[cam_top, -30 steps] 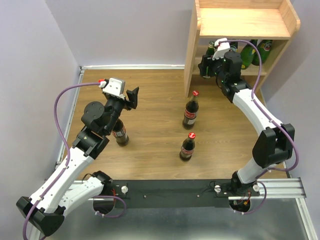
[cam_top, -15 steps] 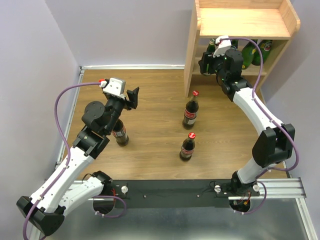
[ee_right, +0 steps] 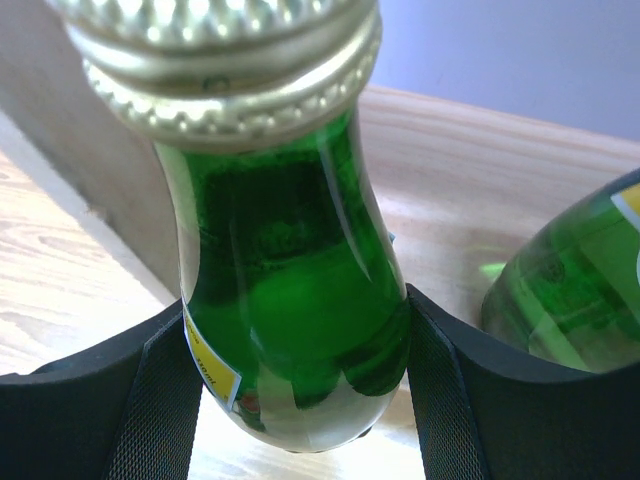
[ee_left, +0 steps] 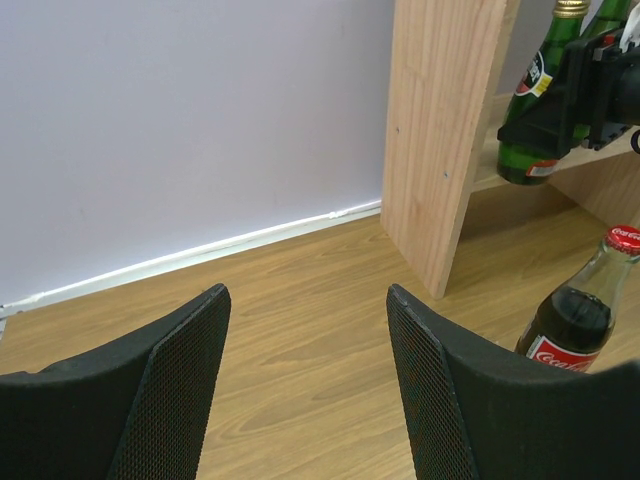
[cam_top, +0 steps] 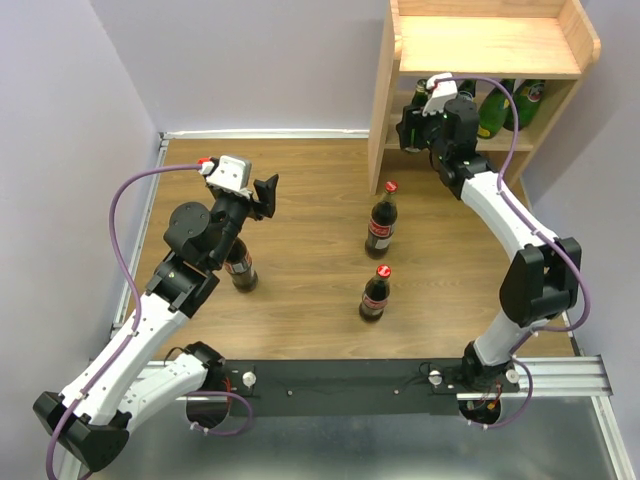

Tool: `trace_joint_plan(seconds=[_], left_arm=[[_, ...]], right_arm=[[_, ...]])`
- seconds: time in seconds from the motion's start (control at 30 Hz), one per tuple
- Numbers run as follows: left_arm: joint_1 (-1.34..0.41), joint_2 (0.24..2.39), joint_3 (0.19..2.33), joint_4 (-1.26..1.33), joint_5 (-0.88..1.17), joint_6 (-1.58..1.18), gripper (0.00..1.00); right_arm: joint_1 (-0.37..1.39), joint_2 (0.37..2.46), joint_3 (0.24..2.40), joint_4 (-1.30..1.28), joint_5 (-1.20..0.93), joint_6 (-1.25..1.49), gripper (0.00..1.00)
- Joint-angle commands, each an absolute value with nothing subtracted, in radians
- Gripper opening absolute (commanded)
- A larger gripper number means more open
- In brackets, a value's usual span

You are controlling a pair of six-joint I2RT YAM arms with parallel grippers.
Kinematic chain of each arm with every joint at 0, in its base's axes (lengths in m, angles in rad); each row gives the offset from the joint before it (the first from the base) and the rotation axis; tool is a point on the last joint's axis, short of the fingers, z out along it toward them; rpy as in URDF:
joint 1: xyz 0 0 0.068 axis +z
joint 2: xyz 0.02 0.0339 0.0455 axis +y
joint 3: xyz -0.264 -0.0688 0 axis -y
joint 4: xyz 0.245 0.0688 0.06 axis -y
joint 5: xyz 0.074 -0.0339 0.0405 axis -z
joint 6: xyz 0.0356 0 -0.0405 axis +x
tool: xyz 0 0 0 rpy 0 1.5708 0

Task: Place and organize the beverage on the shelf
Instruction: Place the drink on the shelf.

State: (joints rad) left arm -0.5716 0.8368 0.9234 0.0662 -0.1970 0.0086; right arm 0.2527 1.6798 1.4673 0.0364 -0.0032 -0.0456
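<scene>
Right gripper (ee_right: 300, 400) clamped on green bottle (ee_right: 290, 260), pads pressed to both sides. Carried slightly deeper into shelf (cam_top: 490, 45) lower tier over last second. Neighbour green bottle (ee_right: 570, 280) just right of fingers. Set-down judged near. Left gripper (ee_left: 305, 380) held open, empty, unmoved.

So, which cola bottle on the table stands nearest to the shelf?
The farthest cola bottle, just before the shelf; the other two stand nearer the arm bases.
</scene>
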Motion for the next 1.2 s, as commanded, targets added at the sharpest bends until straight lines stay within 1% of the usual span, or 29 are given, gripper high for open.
trace_joint_plan(seconds=[0.0,1.0,1.07,1.17], left_arm=[[-0.575,0.838,0.913,0.084,-0.222,0.015,0.72],[-0.575,0.845,0.913,0.083,-0.219,0.015,0.72],[-0.575,0.844,0.911,0.083,-0.219,0.015,0.72],[-0.575,0.847,0.913,0.083,-0.218,0.014,0.72]], right_arm=[[0.241,1.683,1.548,0.189,0.029,-0.058,0.01],[0.23,1.77,1.612,0.207,0.112,-0.023,0.05],[0.23,1.766,1.605,0.209,0.114,-0.021,0.06],[0.229,1.759,1.591,0.213,0.114,-0.021,0.13]])
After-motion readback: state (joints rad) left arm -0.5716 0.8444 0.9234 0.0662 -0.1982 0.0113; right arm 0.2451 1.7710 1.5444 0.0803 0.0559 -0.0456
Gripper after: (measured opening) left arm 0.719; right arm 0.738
